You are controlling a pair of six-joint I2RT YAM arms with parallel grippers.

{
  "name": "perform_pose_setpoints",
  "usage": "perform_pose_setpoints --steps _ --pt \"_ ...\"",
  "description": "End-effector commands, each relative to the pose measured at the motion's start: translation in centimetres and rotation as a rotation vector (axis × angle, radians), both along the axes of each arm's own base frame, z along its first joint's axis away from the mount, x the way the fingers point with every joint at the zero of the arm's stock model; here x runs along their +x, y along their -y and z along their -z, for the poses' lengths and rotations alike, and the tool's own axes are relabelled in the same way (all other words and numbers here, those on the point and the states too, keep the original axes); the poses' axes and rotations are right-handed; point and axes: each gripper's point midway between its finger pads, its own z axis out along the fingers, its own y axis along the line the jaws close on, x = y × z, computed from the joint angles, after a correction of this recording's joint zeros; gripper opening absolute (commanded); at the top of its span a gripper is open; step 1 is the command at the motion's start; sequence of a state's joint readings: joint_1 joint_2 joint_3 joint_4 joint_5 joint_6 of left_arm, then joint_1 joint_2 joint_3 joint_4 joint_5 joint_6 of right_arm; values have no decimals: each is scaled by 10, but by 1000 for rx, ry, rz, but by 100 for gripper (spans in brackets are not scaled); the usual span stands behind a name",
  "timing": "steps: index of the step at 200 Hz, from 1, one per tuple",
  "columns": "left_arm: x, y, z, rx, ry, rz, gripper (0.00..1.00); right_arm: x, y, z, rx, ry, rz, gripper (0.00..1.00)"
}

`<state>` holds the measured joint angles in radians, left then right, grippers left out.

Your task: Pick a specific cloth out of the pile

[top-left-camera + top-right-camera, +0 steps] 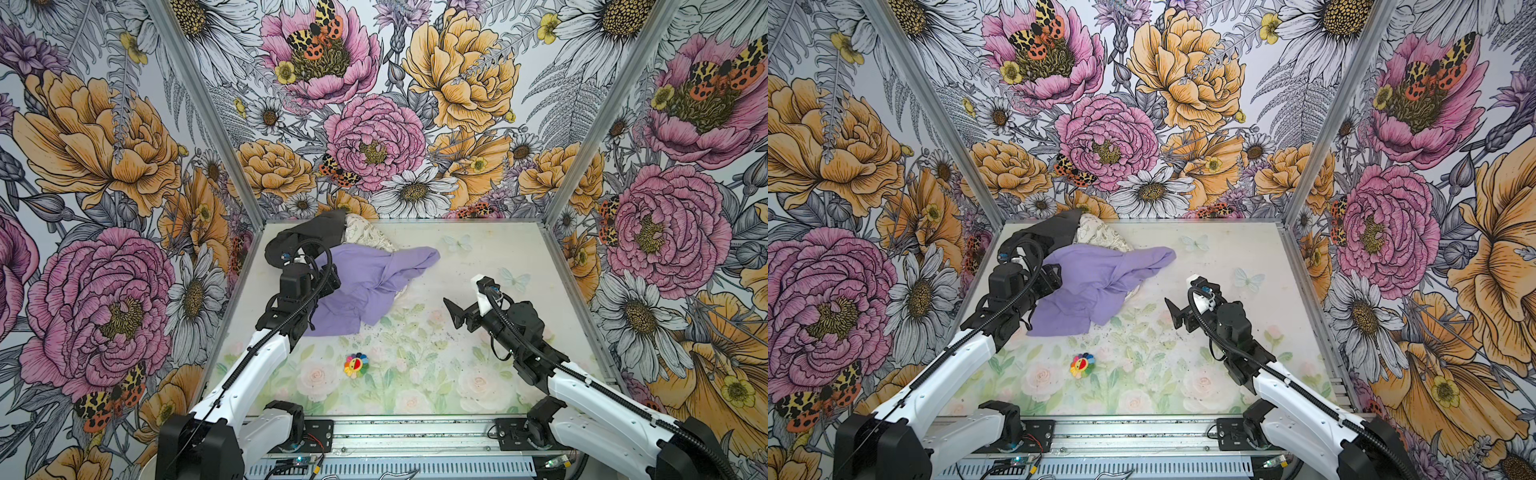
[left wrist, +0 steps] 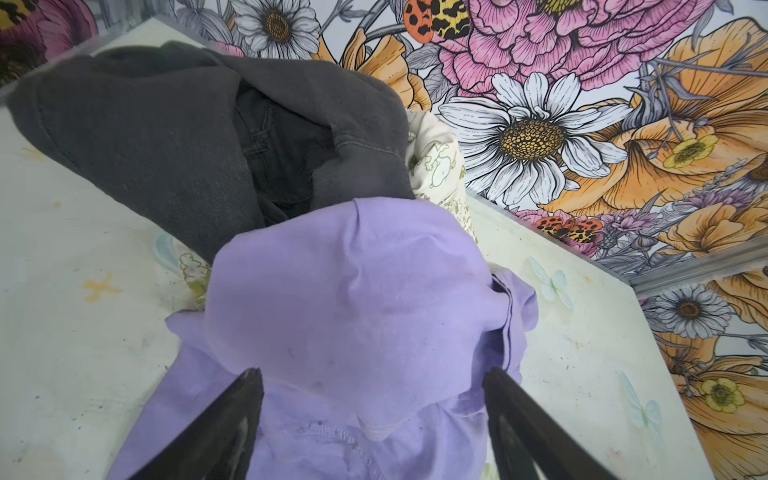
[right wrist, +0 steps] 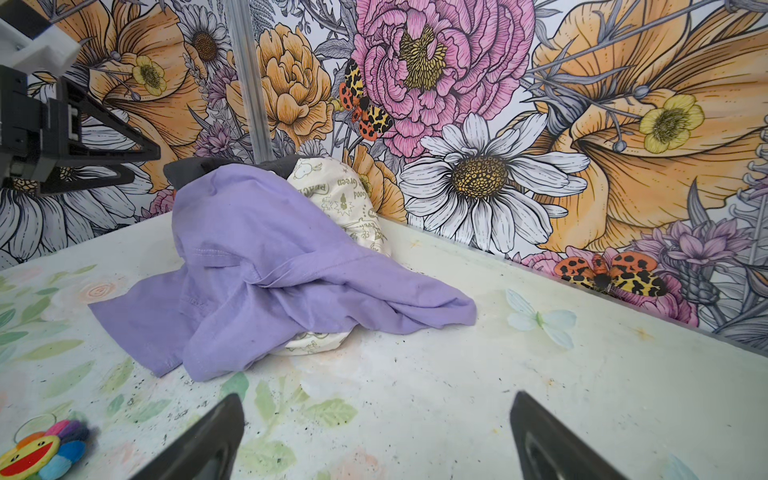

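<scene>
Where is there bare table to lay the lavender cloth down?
Free: the far right stretch beyond the right tool, and the near strip right of the rainbow flower toy. Crowded: the far left corner, where the lavender cloth drapes the pile.

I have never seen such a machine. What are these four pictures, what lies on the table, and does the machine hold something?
These are two robot arms on a table inside a flower-papered booth. Two pictures look down from above through a pair of side-by-side cameras, so they are nearly the same. The other two come from a camera on each arm's wrist, looking past its pincer.

At the back of the table is a pile: a dark grey cloth, a cream printed cloth and a lavender cloth draped over them. A small rainbow flower toy lies nearer the front.

The left pincer stands open over the lavender cloth, holding nothing. The right pincer is open above bare table.
</scene>
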<state>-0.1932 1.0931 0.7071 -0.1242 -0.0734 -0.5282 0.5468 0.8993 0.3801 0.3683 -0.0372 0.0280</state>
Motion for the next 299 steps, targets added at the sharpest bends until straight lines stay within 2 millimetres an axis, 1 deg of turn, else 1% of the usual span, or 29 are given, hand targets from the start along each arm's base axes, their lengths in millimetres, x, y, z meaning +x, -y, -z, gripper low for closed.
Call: perform_pose_setpoints --steps 1,23,48,58,64,68,77,88,99,111,132,146,157,174,196,219,245,264,266,276,292,299 --pt "13 10 9 -102 -3 32 78 0 -1 0 2 15 -1 99" --pt "22 15 23 -128 -48 39 70 -1 -1 -1 4 17 -3 99" --pt "30 18 40 -135 -101 35 66 -1 -1 -3 6 20 -4 99" --pt "33 20 46 -137 -119 38 62 -2 -1 -3 7 20 -5 100" --pt "35 22 49 -139 -129 44 57 -2 0 -3 7 23 -5 99" --pt "35 24 51 -140 -135 50 53 -2 0 -3 8 22 -4 99" --pt "37 26 51 -140 -137 57 46 -2 0 -4 9 24 -3 99" --pt "38 27 49 -136 -129 56 35 -3 0 -5 10 26 -4 99" --pt "39 28 44 -130 -116 54 20 -3 0 -4 9 26 -4 100" --pt "38 29 36 -125 -95 54 9 -3 0 -4 9 25 -5 100" --pt "36 26 17 -116 -47 37 0 -3 0 -5 11 28 -4 100" --pt "34 25 0 -120 -8 30 0 -3 0 -6 12 30 -7 99" --pt "33 27 -19 -123 34 33 0 -4 0 -6 13 29 -6 99" --pt "32 35 -51 -110 107 48 0 -4 0 -7 15 31 -6 99" --pt "34 53 -95 -70 182 84 0 -4 1 -8 16 35 -3 100" --pt "42 84 -141 -53 254 157 0 -5 3 -10 20 41 6 100" --pt "56 129 -190 -29 318 253 0 -4 8 -12 26 49 32 100" --pt "67 172 -221 -28 365 334 0 -4 14 -15 30 61 62 100" --pt "69 177 -221 -27 365 342 0 -4 15 -15 31 63 67 100" --pt "73 202 -235 -43 390 391 0 -4 20 -17 33 71 91 99" --pt "82 245 -247 -71 406 468 0 -3 30 -19 37 85 142 100" --pt "86 267 -247 -81 404 507 0 -2 35 -20 41 89 170 100"
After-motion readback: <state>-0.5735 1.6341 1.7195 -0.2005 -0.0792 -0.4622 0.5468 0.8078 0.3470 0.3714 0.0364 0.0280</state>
